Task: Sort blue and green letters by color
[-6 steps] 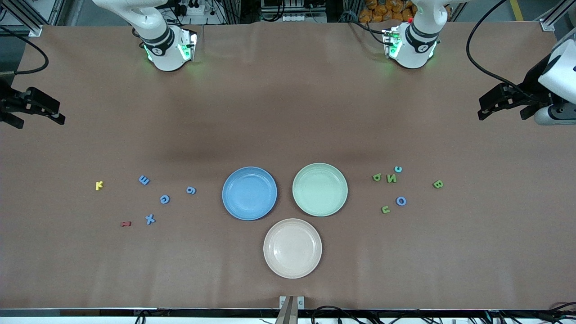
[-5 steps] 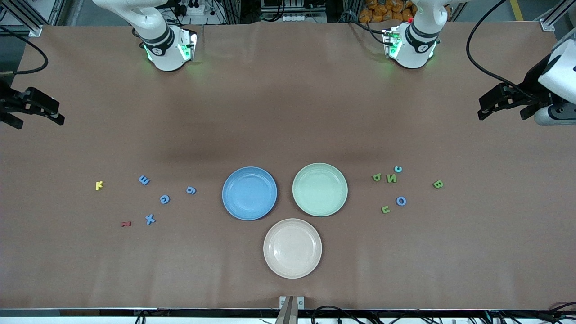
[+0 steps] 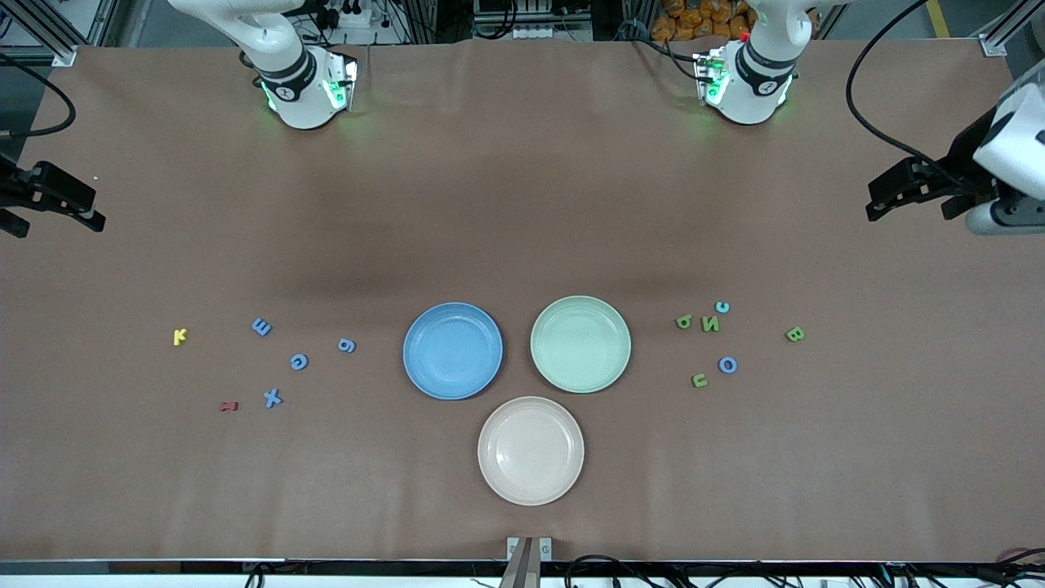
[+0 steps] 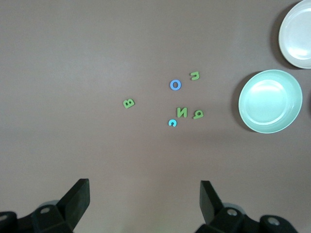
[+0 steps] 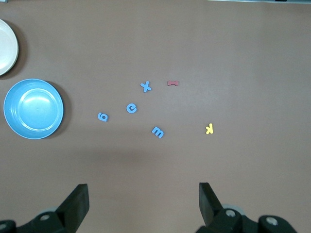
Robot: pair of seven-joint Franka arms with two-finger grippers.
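Brown paper-covered table (image 3: 522,204), three plates near its middle: blue plate (image 3: 452,350) toward the right arm's end, pale green plate (image 3: 580,344) beside it toward the left arm's end, cream plate (image 3: 531,450) nearer the front camera, between the two. All three plates empty.

Blue letters toward the right arm's end: E (image 3: 261,327), G (image 3: 299,362), X (image 3: 273,398), g (image 3: 347,345), all flat on the table, apart from one another and well apart from the blue plate. Among them a yellow K (image 3: 180,336) and a dark red letter (image 3: 229,406), the latter just beside X.

Green letters toward the left arm's end: P (image 3: 684,322) and N (image 3: 710,324) side by side, U (image 3: 700,380) nearer the front camera, B (image 3: 794,334) apart, closest to the table's end. Blue O (image 3: 727,365) just beside U. Small light-blue letter (image 3: 722,308) close to N, farther from the front camera.

Left tool (image 3: 906,189) raised over bare table at the left arm's end, fingers spread wide, nothing between them; same spread in the left wrist view (image 4: 145,206). Right tool (image 3: 57,200) raised over the table edge at the right arm's end, likewise wide apart and empty; confirmed in the right wrist view (image 5: 144,206).
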